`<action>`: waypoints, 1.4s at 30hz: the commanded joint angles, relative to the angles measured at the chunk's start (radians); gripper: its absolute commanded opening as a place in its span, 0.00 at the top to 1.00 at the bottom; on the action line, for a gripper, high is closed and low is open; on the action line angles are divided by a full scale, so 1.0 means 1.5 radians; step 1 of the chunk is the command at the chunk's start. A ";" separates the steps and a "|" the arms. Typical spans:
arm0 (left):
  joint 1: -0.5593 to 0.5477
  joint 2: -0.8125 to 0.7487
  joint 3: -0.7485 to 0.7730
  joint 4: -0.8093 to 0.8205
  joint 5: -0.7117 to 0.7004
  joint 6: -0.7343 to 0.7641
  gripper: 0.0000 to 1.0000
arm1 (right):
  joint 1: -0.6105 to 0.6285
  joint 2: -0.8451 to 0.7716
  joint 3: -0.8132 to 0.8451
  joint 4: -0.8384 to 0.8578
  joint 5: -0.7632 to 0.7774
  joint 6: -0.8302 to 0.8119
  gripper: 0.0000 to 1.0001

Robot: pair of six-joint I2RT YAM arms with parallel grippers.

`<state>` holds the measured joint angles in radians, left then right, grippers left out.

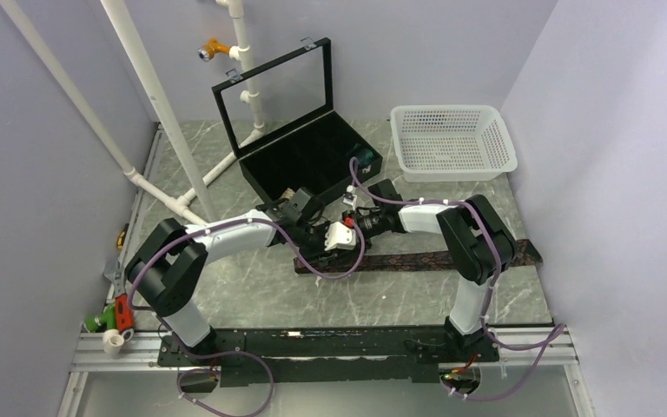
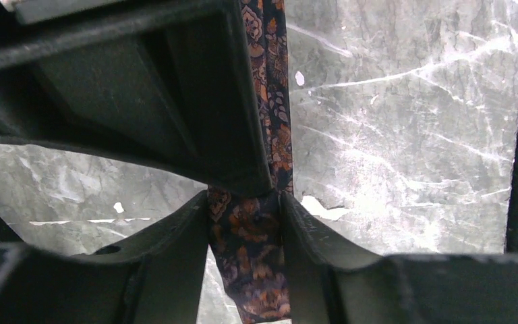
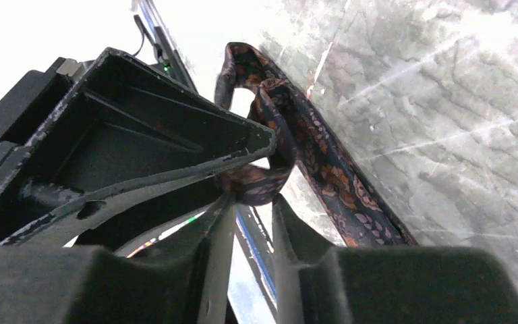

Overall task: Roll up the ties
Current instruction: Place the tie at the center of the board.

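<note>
A dark brown-maroon patterned tie lies flat across the marble table from the middle to the right edge. Both grippers meet at its left end. My left gripper is opening at the tie's end; in the left wrist view the fabric is between its fingers, at the left gripper. My right gripper is closing on a folded loop of the same tie at its tips, at the right gripper. A teal tie sits rolled in the black box. The tan tie shows at the front left corner of the box.
An open black box with a glass lid stands behind the grippers. A white basket is at the back right. White pipes slant across the back left. Purple cables loop by both wrists.
</note>
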<state>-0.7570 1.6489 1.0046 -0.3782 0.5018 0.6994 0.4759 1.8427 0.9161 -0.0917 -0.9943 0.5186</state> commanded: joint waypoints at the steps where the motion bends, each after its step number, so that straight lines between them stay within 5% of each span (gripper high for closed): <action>1: 0.000 -0.011 0.020 -0.008 0.018 0.001 0.49 | 0.002 0.006 0.028 0.003 -0.011 -0.028 0.76; 7: 0.042 -0.097 -0.064 -0.032 -0.013 0.078 0.28 | 0.000 -0.005 0.005 -0.018 0.010 -0.068 0.92; 13: 0.043 -0.112 -0.099 -0.025 -0.033 0.088 0.31 | 0.000 -0.006 0.019 -0.036 0.015 -0.084 0.94; 15: 0.043 -0.113 -0.099 -0.023 -0.022 0.085 0.34 | 0.000 -0.014 0.023 -0.032 0.009 -0.076 0.85; 19: 0.041 -0.093 -0.077 -0.021 -0.011 0.070 0.42 | 0.003 -0.030 0.025 -0.003 0.010 -0.023 0.48; 23: 0.031 -0.057 -0.042 -0.037 -0.022 0.076 0.53 | 0.012 -0.002 0.061 -0.033 0.022 -0.033 0.41; 36: -0.001 -0.003 0.011 -0.050 -0.014 0.078 0.64 | 0.019 0.034 0.079 -0.086 0.056 -0.075 0.50; 39: -0.002 -0.003 0.013 -0.055 -0.016 0.078 0.62 | 0.018 0.030 0.081 -0.111 0.076 -0.104 0.62; 42: 0.007 -0.014 0.020 -0.071 -0.022 0.068 0.46 | 0.018 0.026 0.083 -0.138 0.094 -0.134 0.78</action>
<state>-0.7544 1.6409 0.9947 -0.4534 0.4541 0.8001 0.4992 1.8915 1.0061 -0.2291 -0.9047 0.3977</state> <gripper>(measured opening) 0.451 0.294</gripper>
